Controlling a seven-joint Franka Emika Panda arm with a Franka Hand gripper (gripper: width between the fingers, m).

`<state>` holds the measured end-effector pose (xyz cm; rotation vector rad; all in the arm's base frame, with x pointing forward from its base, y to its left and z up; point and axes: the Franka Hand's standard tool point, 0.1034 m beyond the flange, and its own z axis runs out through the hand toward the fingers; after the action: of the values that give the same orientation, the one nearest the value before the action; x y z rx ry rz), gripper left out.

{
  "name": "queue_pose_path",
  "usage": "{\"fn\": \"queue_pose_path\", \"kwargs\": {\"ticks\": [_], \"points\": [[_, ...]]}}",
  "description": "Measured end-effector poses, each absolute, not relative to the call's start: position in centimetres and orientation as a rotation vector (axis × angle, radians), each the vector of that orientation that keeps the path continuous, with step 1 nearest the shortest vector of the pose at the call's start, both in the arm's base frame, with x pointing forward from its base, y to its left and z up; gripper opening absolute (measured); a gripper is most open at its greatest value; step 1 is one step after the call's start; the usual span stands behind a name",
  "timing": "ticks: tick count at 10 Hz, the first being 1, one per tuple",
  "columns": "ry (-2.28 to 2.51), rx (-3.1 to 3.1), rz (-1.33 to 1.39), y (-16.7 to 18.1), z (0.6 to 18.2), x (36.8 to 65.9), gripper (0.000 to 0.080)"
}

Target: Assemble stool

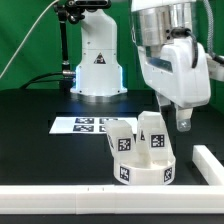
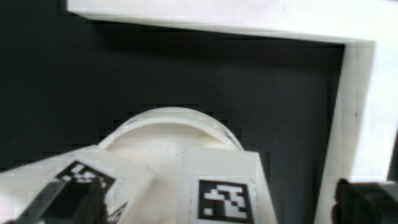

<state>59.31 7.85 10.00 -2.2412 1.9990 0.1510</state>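
Note:
The white round stool seat lies on the black table near the front, with tags on its side. Two short blocky legs stand upright in it, one on the exterior view's left and one on its right. My gripper hangs just to the right of the right-hand leg, above the seat's edge. In the wrist view the seat and two tagged legs show. My gripper is open, with dark fingers wide apart, gripping nothing.
The marker board lies flat behind the seat. A long white bar runs along the table's front and turns up the right side; it shows as a corner in the wrist view. The arm's base stands at the back.

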Motion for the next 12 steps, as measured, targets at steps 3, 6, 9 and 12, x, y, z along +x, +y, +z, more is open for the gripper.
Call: {"fn": "queue_pose_path", "kwargs": {"ticks": [3, 6, 9, 12], "points": [[1.825, -2.378, 0.119, 7.7, 9.7, 59.4, 0.0649], [1.456, -2.621, 0.076, 7.9, 10.3, 59.6, 0.0649], [1.252, -2.71, 0.055, 8.1, 11.2, 59.4, 0.0649], [1.103, -2.779, 0.07, 8.1, 11.2, 59.0, 0.0649]]}}
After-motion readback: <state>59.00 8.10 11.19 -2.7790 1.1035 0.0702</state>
